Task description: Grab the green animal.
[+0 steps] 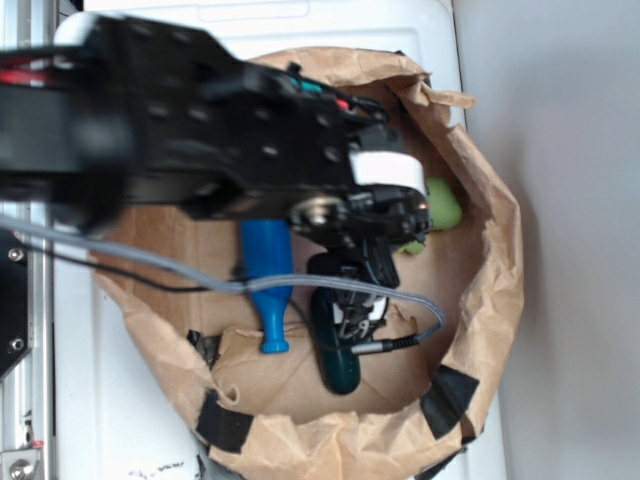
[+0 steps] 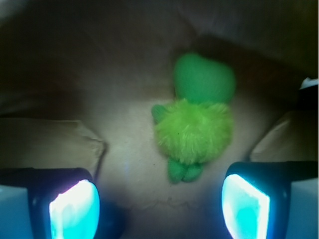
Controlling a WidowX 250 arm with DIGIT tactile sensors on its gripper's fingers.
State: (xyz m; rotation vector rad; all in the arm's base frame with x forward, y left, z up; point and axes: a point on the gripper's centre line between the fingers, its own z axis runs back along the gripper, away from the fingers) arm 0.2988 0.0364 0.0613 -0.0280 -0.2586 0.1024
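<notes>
The green animal (image 2: 194, 127) lies on the brown paper floor, fuzzy yellow-green body toward me, smooth green head farther away, little feet nearest. In the exterior view only a piece of the green animal (image 1: 443, 208) shows at the right, past the arm's black wrist. My gripper (image 2: 159, 209) is open, its two glowing cyan pads (image 2: 75, 209) wide apart at the bottom of the wrist view. The toy sits ahead of the jaws, apart from them, slightly nearer the right pad. Nothing is between the fingers. The exterior view hides the fingertips behind the arm.
All of this is inside a crumpled brown paper bag (image 1: 495, 300) with raised walls. A blue bottle-shaped pin (image 1: 268, 285) and a dark green capsule (image 1: 335, 350) lie left of the toy, under the arm. A grey cable (image 1: 200, 275) crosses them.
</notes>
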